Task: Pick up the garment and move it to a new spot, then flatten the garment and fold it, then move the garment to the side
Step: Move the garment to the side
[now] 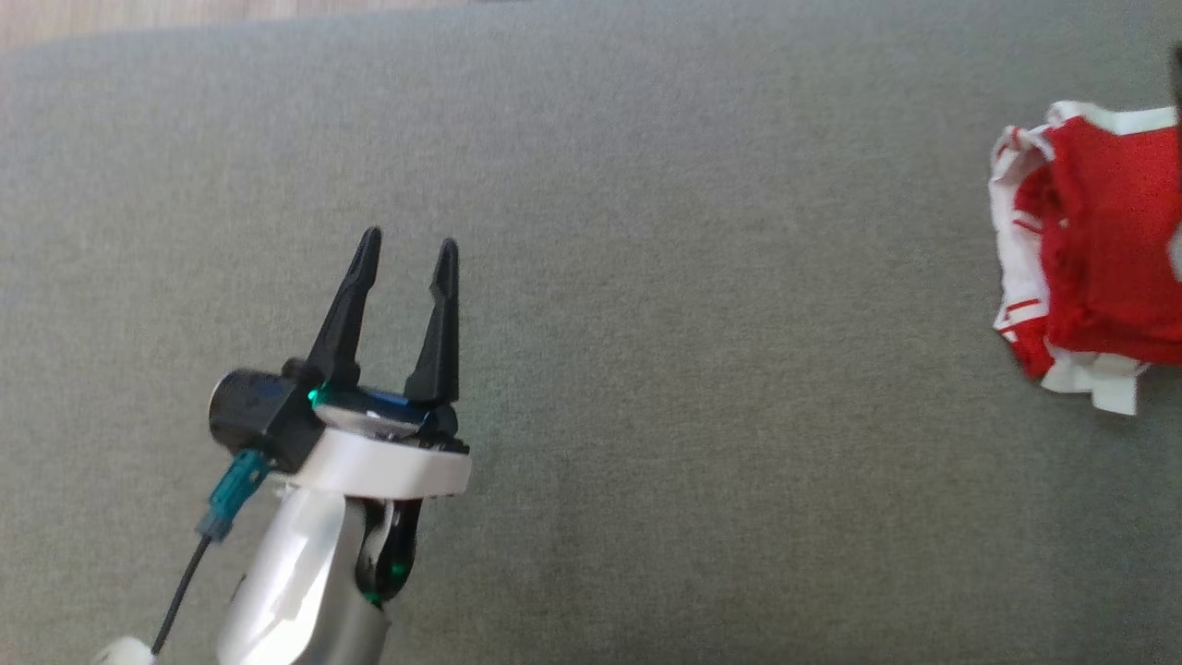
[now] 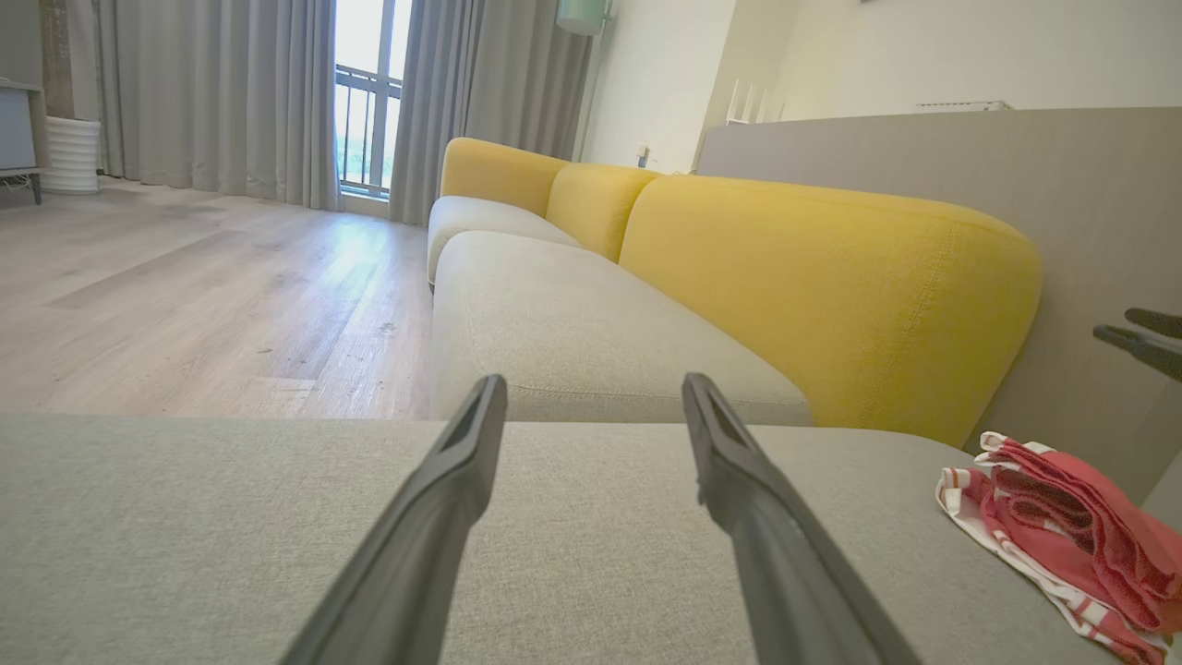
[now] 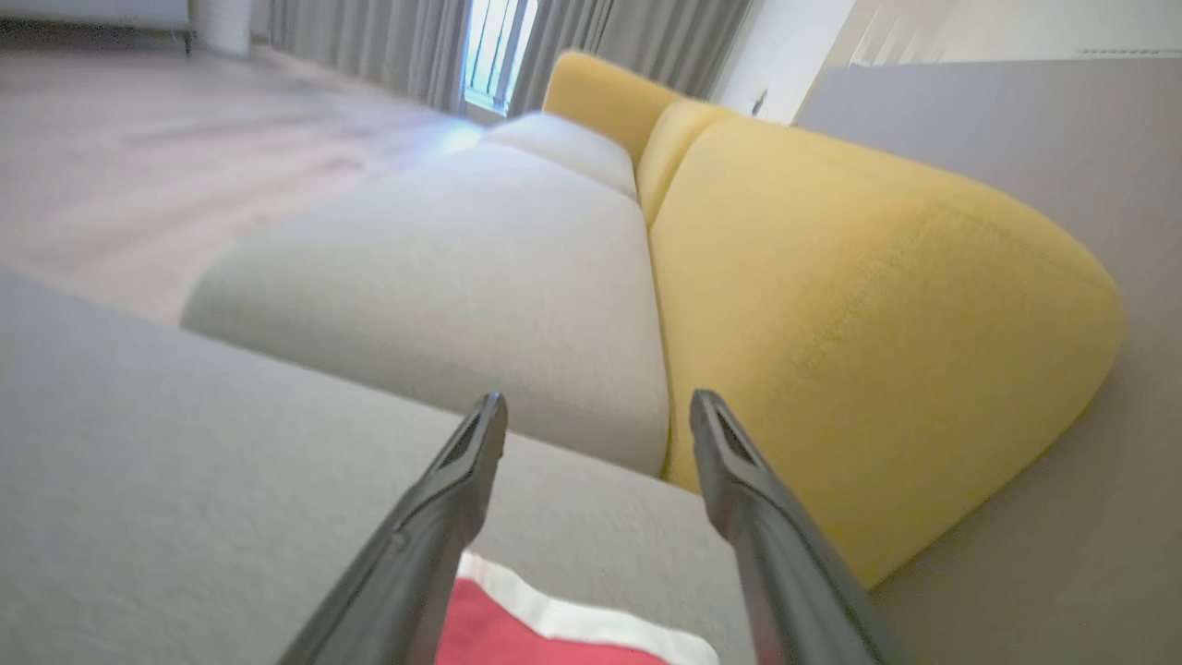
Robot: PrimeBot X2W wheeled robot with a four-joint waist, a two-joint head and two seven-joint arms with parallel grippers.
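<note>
The garment (image 1: 1099, 249), a red fabric item with white trim and red-striped white edging, lies folded in a compact bundle on the grey seat cushion (image 1: 646, 277), at the far right of the head view, partly cut off by that view's right edge. In the left wrist view the garment (image 2: 1062, 517) rests bunched on the cushion near the wall-side panel (image 2: 1062, 231). The right gripper (image 3: 600, 400) is positioned above the garment (image 3: 554, 637), whose red surface and white border appear between the bases of its two fingers; the fingers are spread apart and released, with no fabric held between them. The left gripper (image 1: 409, 240) is at the lower left of the head view, well apart from the garment, above bare cushion. Its fingers (image 2: 462, 480) are likewise spread and released, grasping nothing. Beyond the cushion, a sofa seat (image 2: 572, 323) with yellow backrests (image 2: 831, 296) extends toward grey curtains (image 2: 212, 92). A light wood floor (image 2: 185, 296) lies beside it.
</note>
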